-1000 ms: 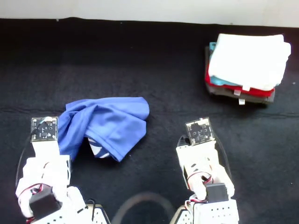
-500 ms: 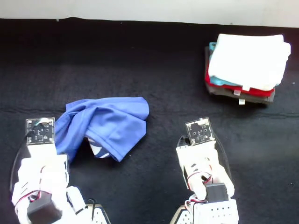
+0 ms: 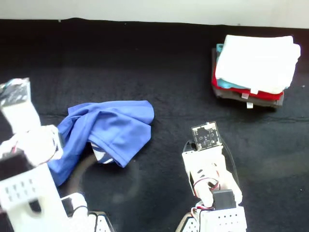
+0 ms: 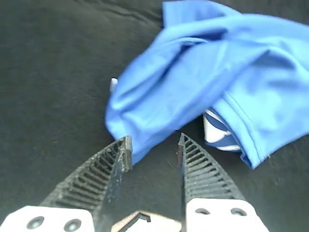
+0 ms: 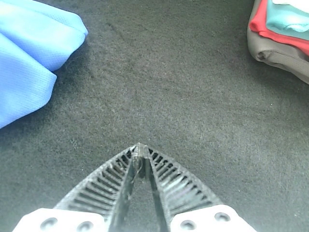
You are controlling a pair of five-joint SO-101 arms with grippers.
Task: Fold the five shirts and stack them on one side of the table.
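Care with the first grip matters here, for the step in hand seems to be taking up the last unfolded shirt. The left end effector (image 4: 153, 145) hangs above the end of the blue shirt (image 3: 108, 130) that lies nearest the left edge of the surface (image 3: 145, 58), its jaws partly apart with nothing between them. To do it well, I think it should come straight down on that end, one finger under the hem and one on top, because the cloth is bunched and doubled there. The shirt lies crumpled in the left half of the surface, nearer the front edge. Its long axis runs on a diagonal, from the front left corner toward the far right corner. I cannot tell which end is the collar. The right end effector (image 5: 140, 147) is closed and holds nothing, over bare surface near the front edge; it could pin the other end. The stack of folded shirts (image 3: 253, 67) sits by the far right corner.
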